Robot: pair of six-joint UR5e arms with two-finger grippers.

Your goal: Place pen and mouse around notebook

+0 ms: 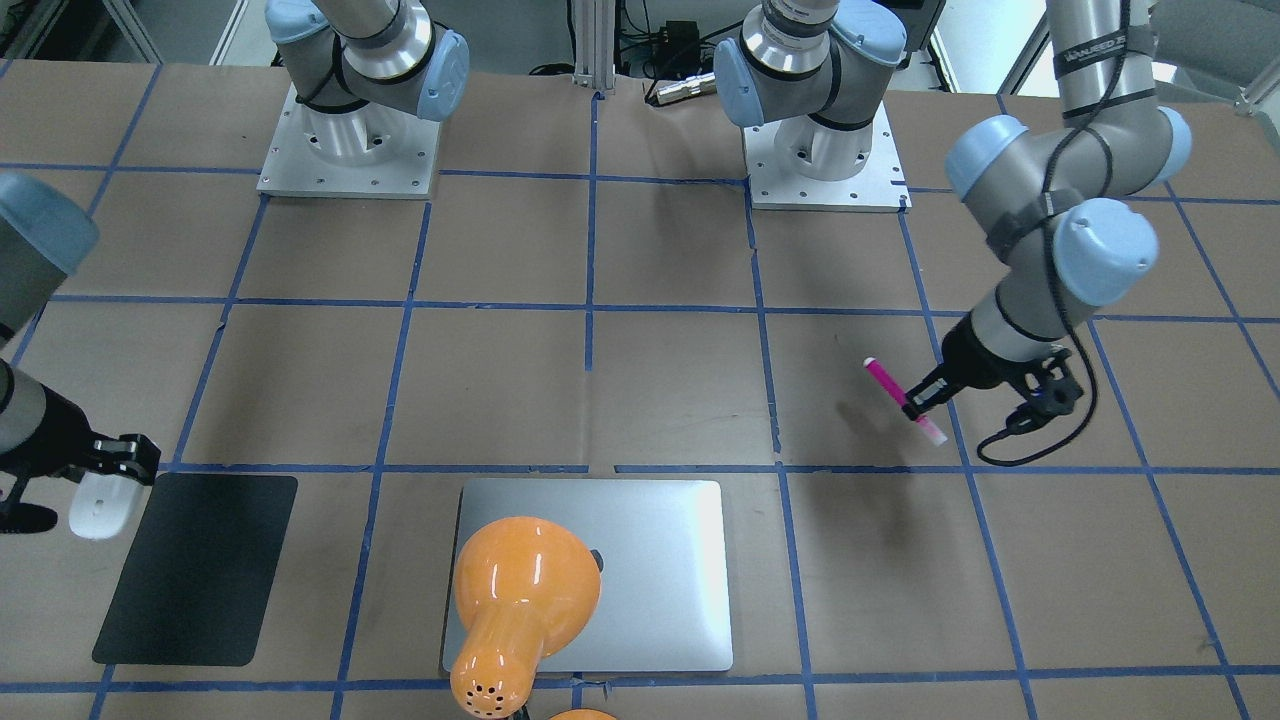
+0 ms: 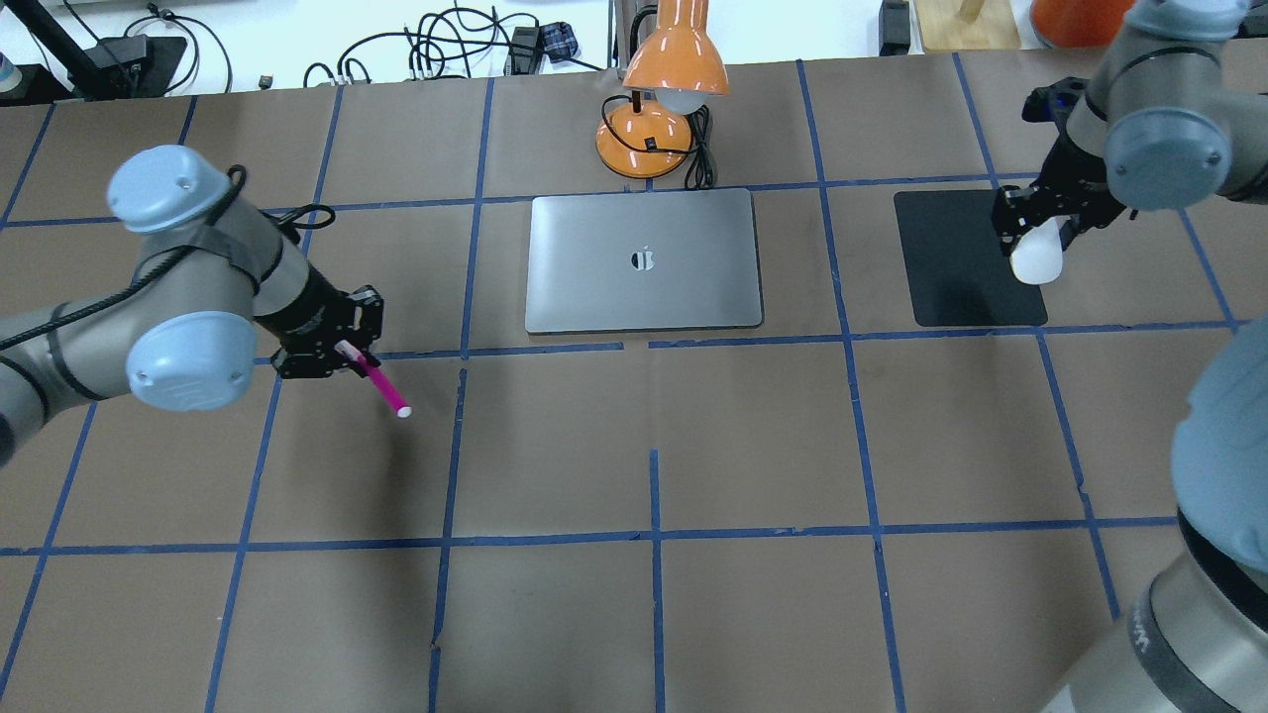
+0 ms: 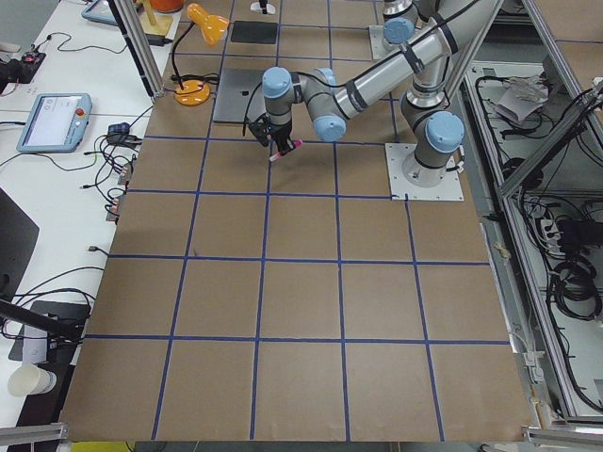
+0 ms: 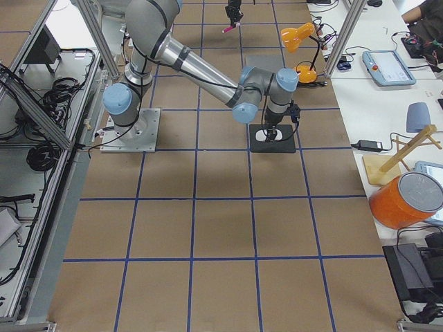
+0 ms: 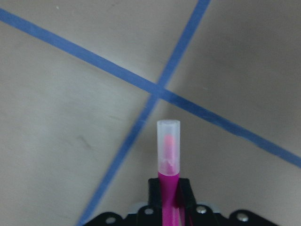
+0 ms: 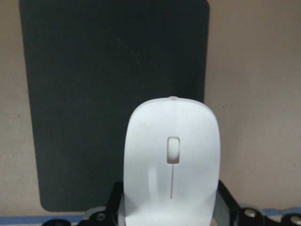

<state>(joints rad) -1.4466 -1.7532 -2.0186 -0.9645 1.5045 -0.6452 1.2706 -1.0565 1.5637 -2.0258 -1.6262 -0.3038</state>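
The silver-grey notebook lies shut at the far middle of the table, partly behind the lamp in the front-facing view. My left gripper is shut on the magenta pen, which hangs slanted above the table, well left of the notebook and nearer to me; the wrist view shows its pale cap sticking out past the fingers. My right gripper is shut on the white mouse, held over the right edge of the black mat. In the right wrist view the mouse fills the lower centre.
An orange desk lamp stands just behind the notebook, its shade over the notebook's far edge. The black mat lies right of the notebook. Blue tape lines grid the brown table. Both arm bases sit on my side.
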